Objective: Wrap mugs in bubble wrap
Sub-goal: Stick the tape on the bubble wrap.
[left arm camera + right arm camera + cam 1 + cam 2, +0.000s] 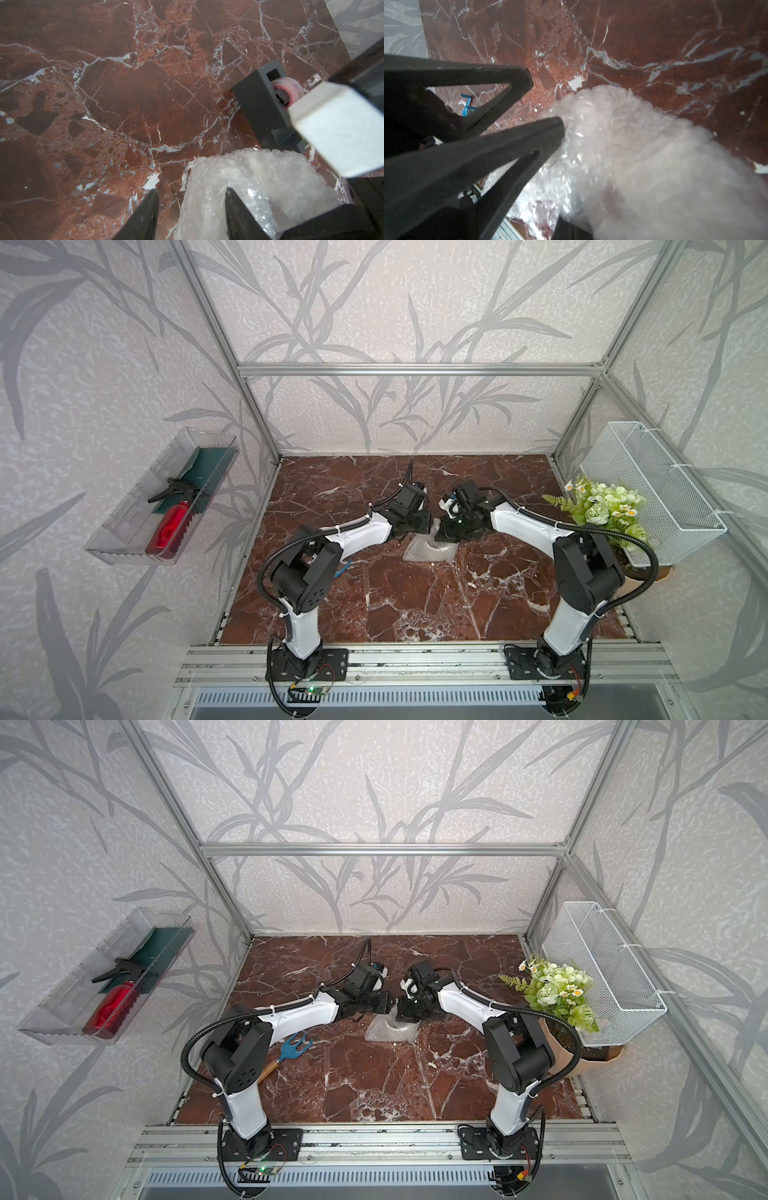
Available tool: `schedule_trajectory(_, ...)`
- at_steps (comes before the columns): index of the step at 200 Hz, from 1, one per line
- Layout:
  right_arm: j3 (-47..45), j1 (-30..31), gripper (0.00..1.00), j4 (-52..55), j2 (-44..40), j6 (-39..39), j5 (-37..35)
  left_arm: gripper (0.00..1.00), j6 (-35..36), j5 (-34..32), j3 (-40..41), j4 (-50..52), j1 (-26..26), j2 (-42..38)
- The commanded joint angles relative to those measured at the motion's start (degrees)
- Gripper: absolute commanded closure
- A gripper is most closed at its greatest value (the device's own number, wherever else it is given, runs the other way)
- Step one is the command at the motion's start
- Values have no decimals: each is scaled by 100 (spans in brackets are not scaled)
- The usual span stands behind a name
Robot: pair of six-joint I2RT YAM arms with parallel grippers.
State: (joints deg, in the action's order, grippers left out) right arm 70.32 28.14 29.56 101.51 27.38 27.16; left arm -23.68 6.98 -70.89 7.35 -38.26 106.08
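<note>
Far left: clear wall tray (109, 552) holding a red spray bottle (170, 526). Blue hand rake (293, 1046) lies on the marble table (415, 605) by the left arm.

Left gripper (191, 190): jaws apart, one fingertip (554, 128) touching the bubble wrap (430, 549). The wrap sits humped mid-table between both grippers; mug not discernible through it.

Right gripper (441, 536): clenched on a raised fold of the wrap.

Far right: artificial flowers (602, 506), white wire basket (665, 489).

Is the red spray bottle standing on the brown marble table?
No, the red plastic spray bottle lies inside the clear plastic tray, off to the side.
</note>
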Motion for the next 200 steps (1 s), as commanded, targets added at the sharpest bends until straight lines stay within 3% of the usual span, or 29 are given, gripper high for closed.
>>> schedule_trajectory(1, 317, -7, 93, 674, -581, -89, 110, 49, 122, -169, -91, 328, -81, 66)
schedule_trajectory(38, 693, -4, 90, 1268, -732, -272, 41, 50, 180, -277, -117, 375, -122, 76)
schedule_trajectory(99, 915, -13, 88, 648, -133, -188, 5, 50, 257, -409, -133, 416, -191, 70)
schedule_trajectory(160, 585, -67, 90, 595, 250, -285, -721, 50, 306, -473, -157, 436, -244, 116)
schedule_trajectory(200, 480, -111, 92, 552, 432, -276, -824, 50, 336, -523, -175, 475, -278, 162)
